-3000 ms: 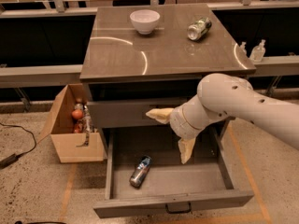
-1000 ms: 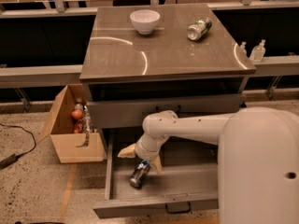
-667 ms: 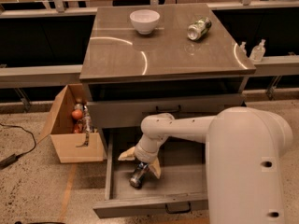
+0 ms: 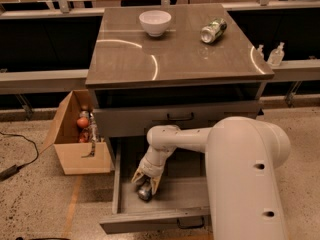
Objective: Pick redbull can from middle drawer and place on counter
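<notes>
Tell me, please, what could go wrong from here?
The redbull can lies on its side in the middle drawer, right at the gripper; it may roll or slip. Lifting out, the arm could catch the drawer front above or the counter edge.

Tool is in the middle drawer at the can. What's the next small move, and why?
Probably close the tool on the redbull can. Its fingers stand open either side of the can, which lies on the floor of the middle drawer, so a grasp looks ready; the lift to the counter comes after.
</notes>
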Robot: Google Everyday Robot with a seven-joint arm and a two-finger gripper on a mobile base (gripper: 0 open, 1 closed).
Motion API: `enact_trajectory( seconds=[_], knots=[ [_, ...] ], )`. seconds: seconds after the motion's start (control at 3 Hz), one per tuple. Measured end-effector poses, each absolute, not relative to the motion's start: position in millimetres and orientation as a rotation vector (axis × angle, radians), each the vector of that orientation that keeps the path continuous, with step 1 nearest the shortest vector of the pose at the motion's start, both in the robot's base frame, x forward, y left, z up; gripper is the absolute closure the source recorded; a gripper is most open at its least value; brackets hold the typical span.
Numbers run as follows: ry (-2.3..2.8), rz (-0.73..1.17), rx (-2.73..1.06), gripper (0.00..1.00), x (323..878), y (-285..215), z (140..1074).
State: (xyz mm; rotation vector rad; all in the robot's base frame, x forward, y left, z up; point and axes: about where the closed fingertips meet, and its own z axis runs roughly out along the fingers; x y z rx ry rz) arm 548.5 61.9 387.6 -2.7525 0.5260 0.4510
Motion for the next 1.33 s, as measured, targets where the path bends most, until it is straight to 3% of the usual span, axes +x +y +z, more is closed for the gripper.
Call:
enact_trajectory(
  seconds=[0.33,0.67,1.0,1.33],
  knots=[
    [0.615,0.425,-2.720,0.73,552.7,59.5,406.7],
    [0.797,0.298,-2.614,0.95,548.7,36.3,458.8],
    [1.026,0.171,-2.517,1.00,527.0,-9.0,511.3],
    [1.154,0.107,-2.462,0.82,514.1,-25.4,529.1]
  ],
)
